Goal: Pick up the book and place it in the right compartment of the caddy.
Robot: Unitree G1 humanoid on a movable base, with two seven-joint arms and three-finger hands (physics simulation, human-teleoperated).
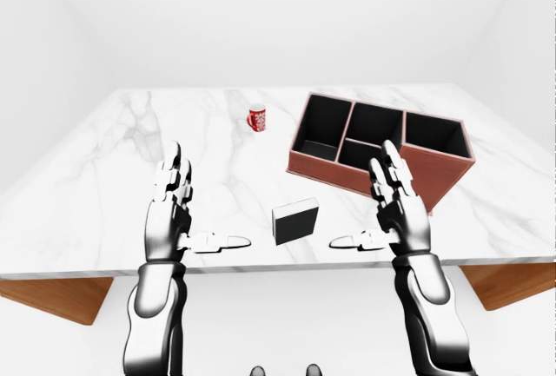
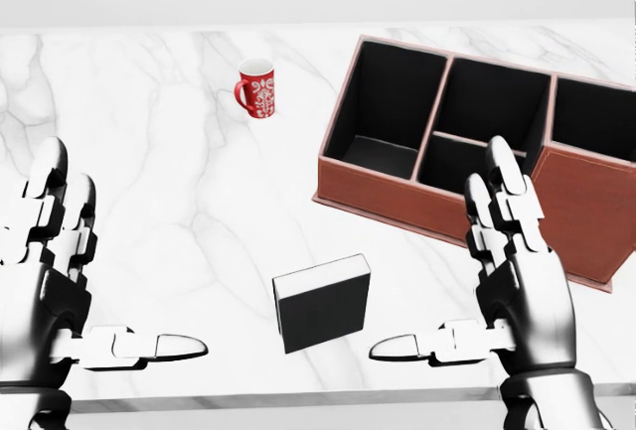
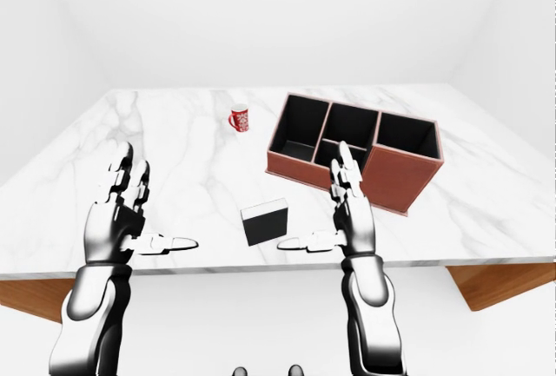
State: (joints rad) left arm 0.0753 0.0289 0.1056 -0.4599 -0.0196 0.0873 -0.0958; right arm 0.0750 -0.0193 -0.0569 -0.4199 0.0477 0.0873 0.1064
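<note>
Book (image 2: 321,303): standing on table (image 2: 179,202) between my hands, untouched
Caddy (image 2: 467,142): sitting upper right of book
Left hand (image 2: 60,281): I'm hovering, fingers spread
Right hand (image 2: 502,281): I'm hovering, fingers spread

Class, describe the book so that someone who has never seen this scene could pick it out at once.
Start at the white marble table and find its near edge, between the left hand and the right hand, both open. The book sits there: small, dark, with a pale edge, unlike the red mug and the brown caddy beyond.
</note>
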